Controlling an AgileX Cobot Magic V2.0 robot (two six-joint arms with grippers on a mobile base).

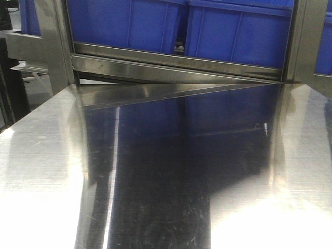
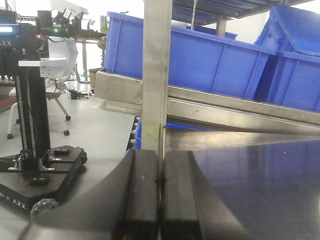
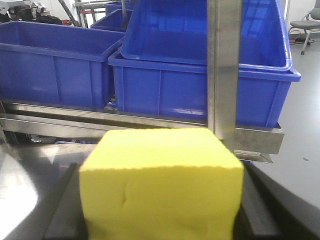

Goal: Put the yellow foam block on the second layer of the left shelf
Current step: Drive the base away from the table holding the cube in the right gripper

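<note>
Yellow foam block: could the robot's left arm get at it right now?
Probably not. The bright yellow foam block sits clamped in the right gripper, and the left gripper is shut, facing a steel shelf post, with no block in its view.

**A robotics lab with warehouse-style storage**

The work surface is a bare stainless-steel counter (image 1: 46,171), scuffed and mirror-bright, of an industrial rather than domestic kind. Behind it stands a steel shelf (image 1: 171,65) with a square upright post (image 2: 156,75), loaded with large blue plastic bins (image 3: 55,70) like those used for stock or parts. Past the counter's edge is a plain grey floor (image 2: 100,130). On it stands a second machine on a black wheeled base (image 2: 42,172) with a tall mast and "ARX" lettering. Swivel office chairs (image 2: 57,85) stand about the open room, which is brightly lit.
</note>
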